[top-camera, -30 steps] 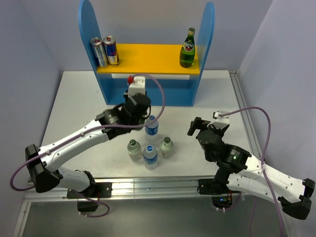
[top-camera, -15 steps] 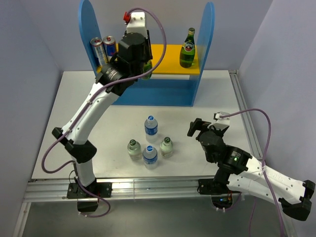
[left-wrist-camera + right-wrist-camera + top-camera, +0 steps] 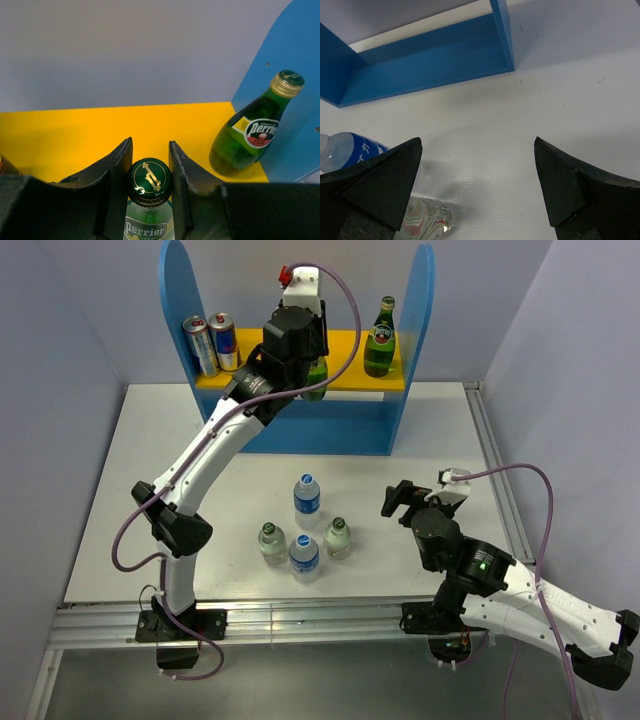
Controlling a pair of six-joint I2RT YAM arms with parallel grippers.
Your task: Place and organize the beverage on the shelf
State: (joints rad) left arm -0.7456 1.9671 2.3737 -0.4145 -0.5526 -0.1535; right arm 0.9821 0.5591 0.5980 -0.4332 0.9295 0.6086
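left fingers (image 3: 116, 172) clamp a green bottle (image 3: 149, 182) over the yellow board (image 3: 75, 135), seemingly by its near edge; released there, it may topple off. right fingers (image 3: 375, 175) gape wide, empty, over the surface (image 3: 520, 100).

Left arm (image 3: 215, 445) raised, left end effector (image 3: 150, 146) seemingly clamped (narrow gap); right end effector (image 3: 477, 142) low, spread.

White table (image 3: 160, 455) is boxed in by plain pale bluish walls (image 3: 70, 310), metal rail (image 3: 300, 612) fitted along the near edge, all lit softly.
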